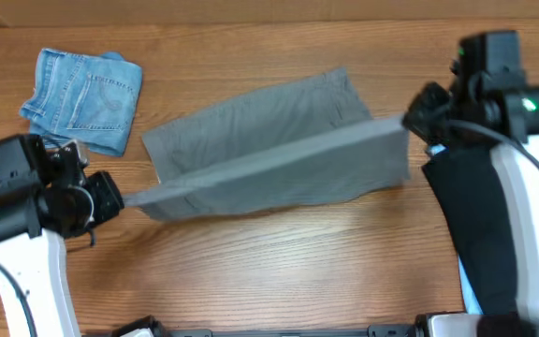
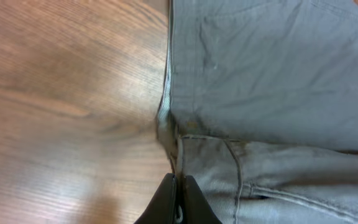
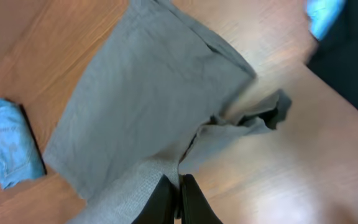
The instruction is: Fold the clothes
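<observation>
Grey shorts [image 1: 269,154] lie across the middle of the wooden table, their near edge lifted and stretched taut between both grippers. My left gripper [image 1: 120,198] is shut on the shorts' left corner; in the left wrist view [image 2: 178,180] its fingers pinch the seam of the shorts [image 2: 272,93]. My right gripper [image 1: 406,122] is shut on the right corner; in the right wrist view [image 3: 179,183] its fingers clamp the grey fabric [image 3: 142,93]. The far part of the shorts rests on the table.
Folded blue denim shorts [image 1: 82,98] lie at the back left, also in the right wrist view [image 3: 5,149]. A black cloth [image 1: 471,215] with a bit of light blue fabric [image 3: 325,15] lies at the right under the right arm.
</observation>
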Robot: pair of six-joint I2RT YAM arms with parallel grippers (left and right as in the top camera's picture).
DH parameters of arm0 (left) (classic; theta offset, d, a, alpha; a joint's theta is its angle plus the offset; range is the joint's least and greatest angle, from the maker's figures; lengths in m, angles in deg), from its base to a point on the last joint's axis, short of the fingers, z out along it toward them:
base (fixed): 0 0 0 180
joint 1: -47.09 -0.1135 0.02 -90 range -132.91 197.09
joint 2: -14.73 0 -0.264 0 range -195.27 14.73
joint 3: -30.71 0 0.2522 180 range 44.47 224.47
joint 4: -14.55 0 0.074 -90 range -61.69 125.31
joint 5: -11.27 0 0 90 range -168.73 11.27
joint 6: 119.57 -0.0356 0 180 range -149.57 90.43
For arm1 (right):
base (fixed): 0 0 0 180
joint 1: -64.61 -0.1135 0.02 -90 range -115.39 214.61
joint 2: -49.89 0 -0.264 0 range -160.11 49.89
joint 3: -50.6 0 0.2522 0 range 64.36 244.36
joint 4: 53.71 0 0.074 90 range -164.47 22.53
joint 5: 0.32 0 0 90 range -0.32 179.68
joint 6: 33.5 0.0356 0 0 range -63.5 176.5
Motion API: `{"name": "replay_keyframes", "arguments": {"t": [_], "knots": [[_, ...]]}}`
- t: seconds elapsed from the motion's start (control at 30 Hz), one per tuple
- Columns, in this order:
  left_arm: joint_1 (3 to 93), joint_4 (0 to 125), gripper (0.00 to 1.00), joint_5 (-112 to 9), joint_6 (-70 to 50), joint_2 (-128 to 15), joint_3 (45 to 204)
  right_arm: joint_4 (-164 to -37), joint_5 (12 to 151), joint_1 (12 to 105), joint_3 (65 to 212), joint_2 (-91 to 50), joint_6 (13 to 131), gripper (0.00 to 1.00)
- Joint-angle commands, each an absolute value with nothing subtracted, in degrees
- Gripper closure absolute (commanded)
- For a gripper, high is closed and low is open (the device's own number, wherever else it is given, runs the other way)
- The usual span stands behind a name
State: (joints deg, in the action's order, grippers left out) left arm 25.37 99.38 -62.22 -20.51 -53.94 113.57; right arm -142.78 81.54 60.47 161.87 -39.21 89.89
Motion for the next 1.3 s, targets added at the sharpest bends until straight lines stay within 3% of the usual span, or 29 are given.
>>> {"name": "replay_keyframes", "arguments": {"t": [0.0, 0.6, 1.1, 1.17, 1.27], "knots": [[24.3, 95.9, 0.95, -69.8, -20.4, -59.8, 113.1, -136.9, 89.6, 62.1, 163.3, -43.9, 87.7, 0.96], [30.8, 79.2, 0.93, -70.4, -20.3, -76.8, 113.1, -112.4, 85.2, 62.0, 163.3, -54.1, 86.0, 0.96], [31.6, 70.9, 0.90, -70.3, -20.1, -82.0, 113.1, -108.7, 80.3, 62.0, 162.9, -62.5, 86.0, 0.96], [32.1, 70.5, 0.84, -70.2, -20.1, -82.0, 113.1, -108.0, 78.0, 62.0, 162.9, -64.2, 86.0, 0.96], [33.5, 70.0, 0.61, -68.8, -20.2, -82.0, 113.1, -107.9, 77.1, 62.0, 162.9, -65.3, 86.0, 0.96]]}}
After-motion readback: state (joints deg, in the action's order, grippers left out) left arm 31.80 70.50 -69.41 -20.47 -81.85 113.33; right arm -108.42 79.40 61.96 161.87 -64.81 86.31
